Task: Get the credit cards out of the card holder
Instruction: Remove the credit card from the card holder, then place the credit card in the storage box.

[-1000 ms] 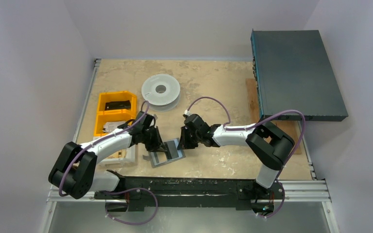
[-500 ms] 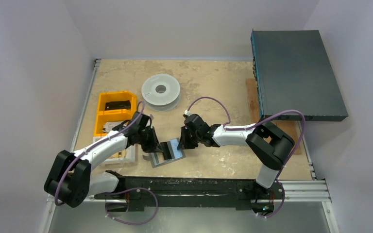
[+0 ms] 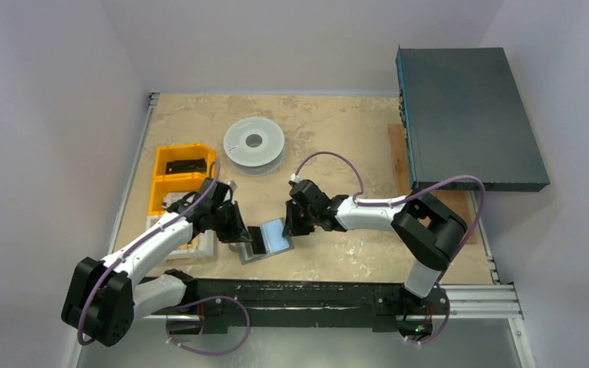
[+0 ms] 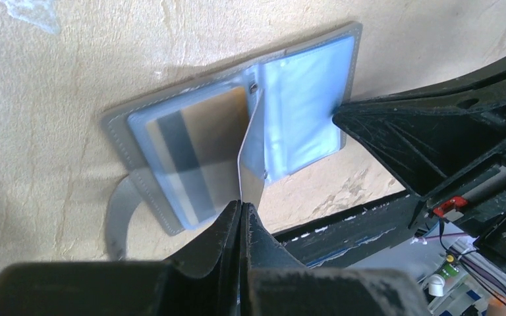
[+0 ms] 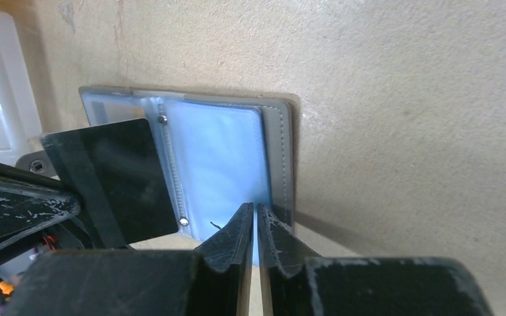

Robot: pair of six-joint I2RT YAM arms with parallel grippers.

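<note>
Jaws: left gripper (image 4: pixel 242 205) pinches a card (image 5: pixel 105 178) — right gripper (image 5: pixel 255 210) squeezed together (tips on the holder (image 5: pixel 280 158)).
Holder: open on the table (image 5: pixel 402 131).
Why: likely pinned so the card slides out.

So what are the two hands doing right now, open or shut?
Left hand: shut, pinching a card from the card holder.
Right hand: shut, tips at the card holder; whether it grips anything cannot be told.
</note>
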